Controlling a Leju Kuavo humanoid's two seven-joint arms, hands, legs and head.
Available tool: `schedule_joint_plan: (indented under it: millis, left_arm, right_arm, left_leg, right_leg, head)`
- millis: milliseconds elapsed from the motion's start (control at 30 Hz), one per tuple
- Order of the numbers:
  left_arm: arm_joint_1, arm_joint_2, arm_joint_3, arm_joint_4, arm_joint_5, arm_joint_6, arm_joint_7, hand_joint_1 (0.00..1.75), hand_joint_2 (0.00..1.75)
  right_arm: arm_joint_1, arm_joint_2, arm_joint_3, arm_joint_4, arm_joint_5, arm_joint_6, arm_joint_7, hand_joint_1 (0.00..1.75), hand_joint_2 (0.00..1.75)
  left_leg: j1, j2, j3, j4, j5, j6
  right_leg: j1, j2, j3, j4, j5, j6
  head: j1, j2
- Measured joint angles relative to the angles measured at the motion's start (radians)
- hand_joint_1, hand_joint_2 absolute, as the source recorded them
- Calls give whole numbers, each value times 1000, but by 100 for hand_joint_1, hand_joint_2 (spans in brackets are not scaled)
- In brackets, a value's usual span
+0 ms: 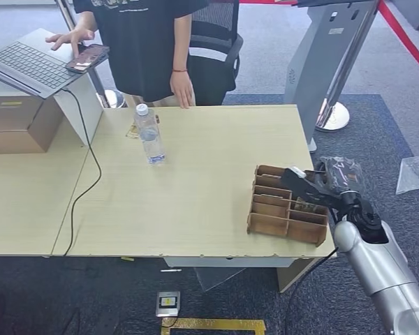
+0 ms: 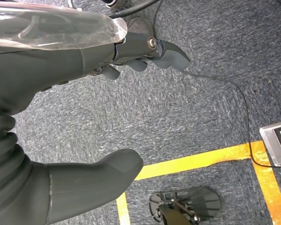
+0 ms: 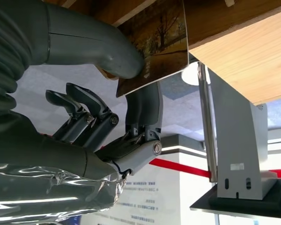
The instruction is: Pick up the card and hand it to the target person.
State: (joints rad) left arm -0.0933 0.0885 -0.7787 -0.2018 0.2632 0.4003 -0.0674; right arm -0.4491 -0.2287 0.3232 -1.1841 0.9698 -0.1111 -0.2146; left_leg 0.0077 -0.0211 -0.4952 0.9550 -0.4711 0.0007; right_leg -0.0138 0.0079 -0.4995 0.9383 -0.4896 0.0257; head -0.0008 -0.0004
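**Card pinched at the wooden rack**

On the far left of my bench (image 1: pixel 197 202) a laptop (image 1: pixel 31 66) sits raised on a stand above a cardboard box (image 1: pixel 17 122), with a phone (image 1: pixel 87 57) lying on its edge and a cable (image 1: pixel 86 174) trailing down across the wood. A person (image 1: pixel 144 42) stands behind the bench, one hand on the laptop, the other hanging at the bench's far edge. Just in front of that hanging hand stands a water bottle (image 1: pixel 149 134), upright.

My left hand (image 2: pixel 96 117) hangs over the grey carpet, thumb and fingers apart and holding nothing; yellow floor tape (image 2: pixel 203 159) runs below it.

Further right, near the bench's right front corner, lies the wooden rack (image 1: pixel 286 206) with its slotted compartments. My right hand (image 1: pixel 313 187) reaches over it from the right. Close up, my right hand (image 3: pixel 132 108) pinches the card (image 3: pixel 160 42) between thumb and a finger, the card printed with autumn trees and pressed against the rack's wood; my other fingers curl loosely away from it
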Motion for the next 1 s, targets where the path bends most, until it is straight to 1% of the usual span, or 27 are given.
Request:
schedule_joint_plan:
  millis: [167,300,433,567,700,800,900,1000]
  left_arm:
    - [0,0,0,0,2,0,-7,0,175]
    - [1,0,0,0,3,-1,-8,0,175]
    - [0,-1,0,0,11,-1,-9,0,175]
    - [0,-3,0,0,23,0,-12,0,175]
    - [2,-3,0,0,33,1,-13,0,175]
    - [2,-4,0,0,36,4,-14,0,175]
    - [2,-4,0,0,34,4,-13,0,175]
    - [0,-5,0,0,28,4,-9,0,175]
  right_arm:
    - [-34,-15,-1,-20,-59,108,-24,175,175]
    - [-96,-46,7,-44,-129,213,-37,175,175]
    - [-232,-99,28,-63,-275,318,-39,175,175]
    - [-395,-156,66,-74,-415,386,-18,175,175]
    - [-543,-201,104,-76,-524,417,1,175,175]
    - [-625,-234,136,-72,-570,420,7,175,175]
    - [-671,-264,163,-68,-591,400,14,175,175]
    - [-690,-289,181,-64,-627,342,25,175,175]
  left_leg:
    - [0,1,0,0,0,0]
    - [0,1,-1,1,0,0]
    - [-1,1,-1,1,1,1]
    - [-2,1,-2,2,1,1]
    - [-2,0,-3,2,1,2]
    - [-2,0,-3,2,1,2]
    - [-2,0,-3,2,1,2]
    - [-2,0,-3,2,1,2]
  right_leg:
    - [0,0,0,0,0,0]
    - [0,0,-1,0,1,0]
    - [-1,1,-2,0,1,1]
    - [-2,1,-2,0,2,1]
    - [-3,0,-2,0,2,1]
    - [-3,0,-3,0,2,1]
    - [-3,0,-3,0,2,1]
    - [-3,0,-2,0,2,1]
  head:
    - [0,0]
    - [0,0]
    - [0,0]
    - [0,0]
    - [0,0]
    - [0,0]
    - [0,0]
    - [0,0]
